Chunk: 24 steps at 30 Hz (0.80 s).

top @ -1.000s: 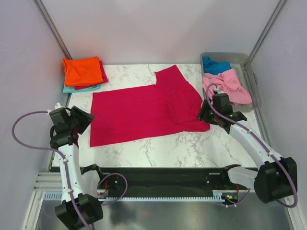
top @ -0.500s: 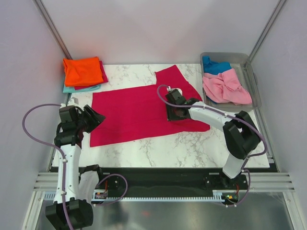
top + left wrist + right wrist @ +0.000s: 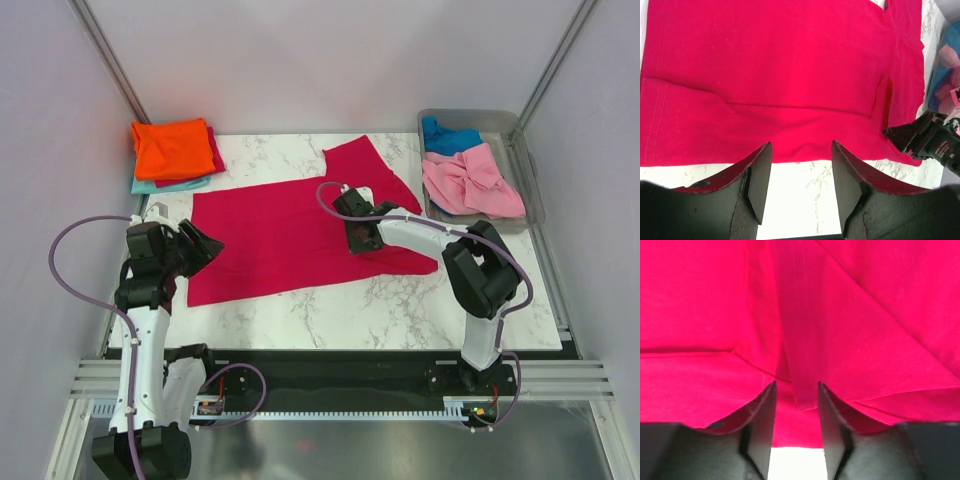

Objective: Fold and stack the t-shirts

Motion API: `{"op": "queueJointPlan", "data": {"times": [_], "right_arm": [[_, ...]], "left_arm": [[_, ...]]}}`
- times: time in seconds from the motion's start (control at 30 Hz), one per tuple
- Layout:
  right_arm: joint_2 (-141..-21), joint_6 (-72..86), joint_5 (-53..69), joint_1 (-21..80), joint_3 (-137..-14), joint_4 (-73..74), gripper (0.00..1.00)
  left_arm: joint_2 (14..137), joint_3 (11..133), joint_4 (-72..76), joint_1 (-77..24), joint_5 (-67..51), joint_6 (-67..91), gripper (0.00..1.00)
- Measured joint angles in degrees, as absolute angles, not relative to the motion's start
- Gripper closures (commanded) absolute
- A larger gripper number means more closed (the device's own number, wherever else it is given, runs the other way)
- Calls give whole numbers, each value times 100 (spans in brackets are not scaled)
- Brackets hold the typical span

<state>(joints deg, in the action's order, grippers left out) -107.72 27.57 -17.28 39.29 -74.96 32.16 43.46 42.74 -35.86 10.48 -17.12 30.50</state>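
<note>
On the counter [image 3: 400, 300] the crimson t-shirt [image 3: 280, 235] lies spread flat, with a flap folded over on its right side. Right fingers [image 3: 360, 238] sit low on that flap, parted, with a cloth ridge between them that isn't pinched as far as we can see. We read it as lining up a grab. Left fingers [image 3: 203, 246] hang released at the shirt's left edge with nothing in them, likely placed to take that edge for the fold
</note>
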Motion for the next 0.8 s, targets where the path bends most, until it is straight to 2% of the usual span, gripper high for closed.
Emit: {"op": "queueJointPlan", "data": {"times": [0.07, 0.17, 0.2, 0.27, 0.3, 0.4, 0.8], "right_arm": [[-10836, 2751, -1800, 3948, -7496, 3236, 58], [-10921, 2722, -1890, 3962, -7498, 3297, 67], [-10938, 2722, -1935, 3964, -7498, 3317, 76], [-10962, 2724, -1997, 3964, -7498, 3361, 83], [-10965, 2716, -2014, 3966, -7498, 3374, 90], [-10965, 2724, -2126, 3966, -7531, 3446, 99], [-11107, 2082, -3350, 3924, -8737, 4040, 100]], "left_arm": [[4333, 4274, -3586, 1035, -1712, 3048, 42], [4320, 4274, -3586, 1020, -1712, 3048, 42], [4316, 4274, -3586, 1015, -1712, 3048, 42], [4311, 4274, -3586, 1013, -1712, 3048, 42], [4307, 4274, -3586, 1011, -1712, 3048, 42], [4300, 4274, -3586, 1009, -1712, 3048, 42], [4296, 4274, -3586, 989, -1710, 3048, 42]]}}
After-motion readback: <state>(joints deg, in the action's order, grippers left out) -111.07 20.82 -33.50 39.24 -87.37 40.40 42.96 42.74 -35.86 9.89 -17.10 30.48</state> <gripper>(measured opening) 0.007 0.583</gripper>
